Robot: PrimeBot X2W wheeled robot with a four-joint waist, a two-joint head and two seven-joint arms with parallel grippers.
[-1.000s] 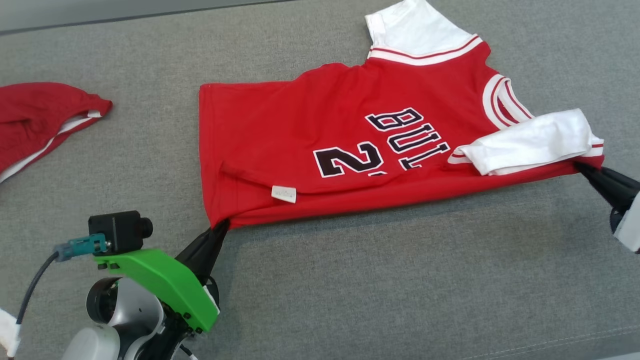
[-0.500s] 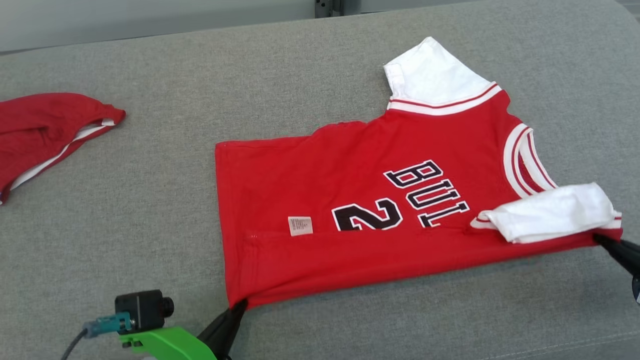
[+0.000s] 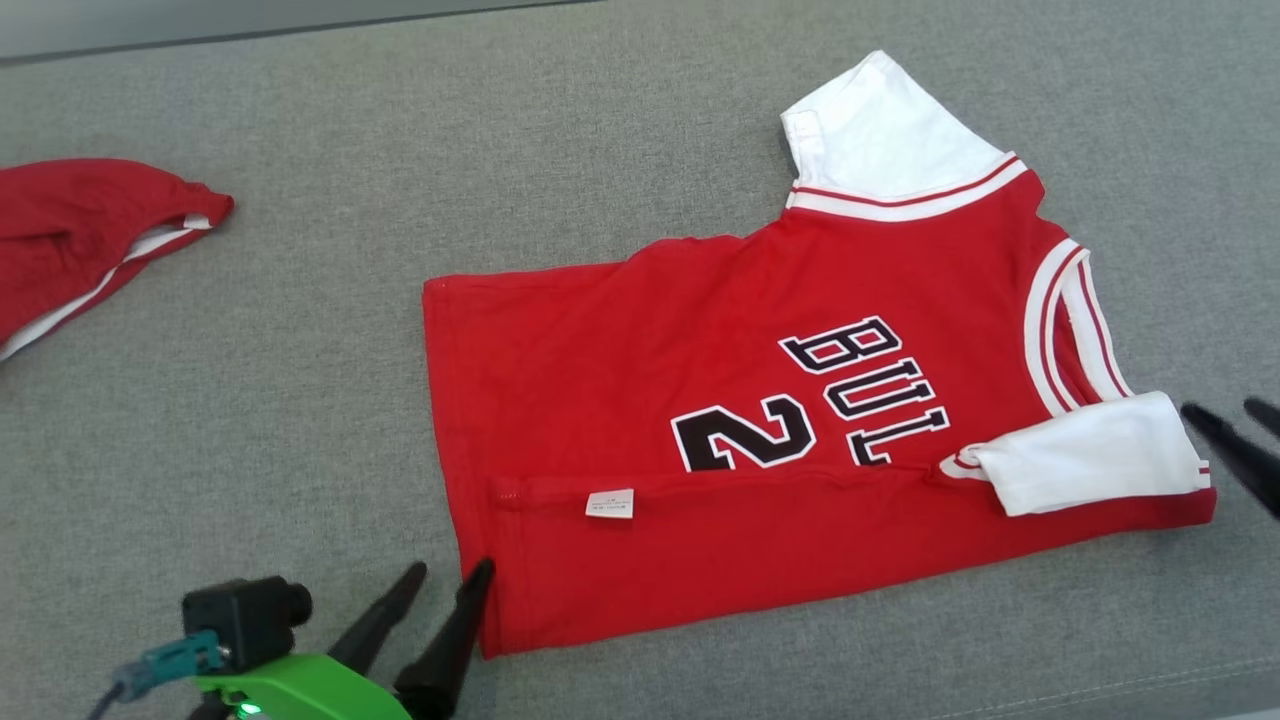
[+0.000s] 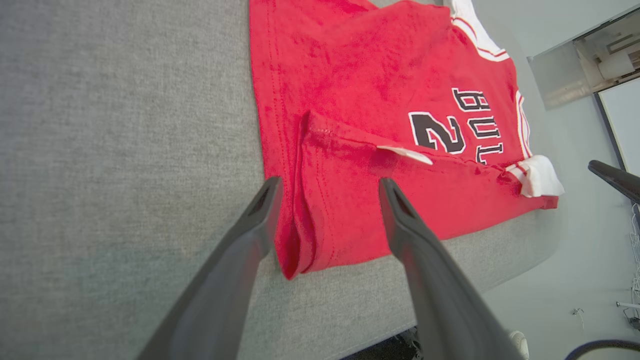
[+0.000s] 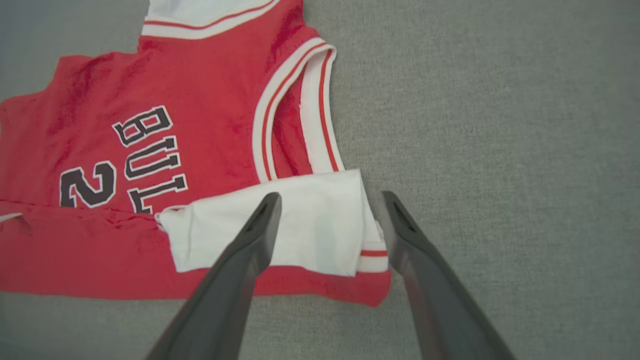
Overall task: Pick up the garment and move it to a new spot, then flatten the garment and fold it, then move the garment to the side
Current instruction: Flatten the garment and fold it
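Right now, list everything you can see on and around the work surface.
Short-sleeved basketball jersey: one, red with white sleeves and black lettering, centre right, near edge folded over.
Small cloth label: one, white, on the jersey's folded edge.
Crumpled garment: one, red with white trim, far left.
Padded fabric surface: one, grey, under everything.
Wrist camera: one, black on green mount, lower left.
Left pincer: one, dark, open, at the jersey's near left corner.
Right pincer: one, dark, open, beside the folded white sleeve.
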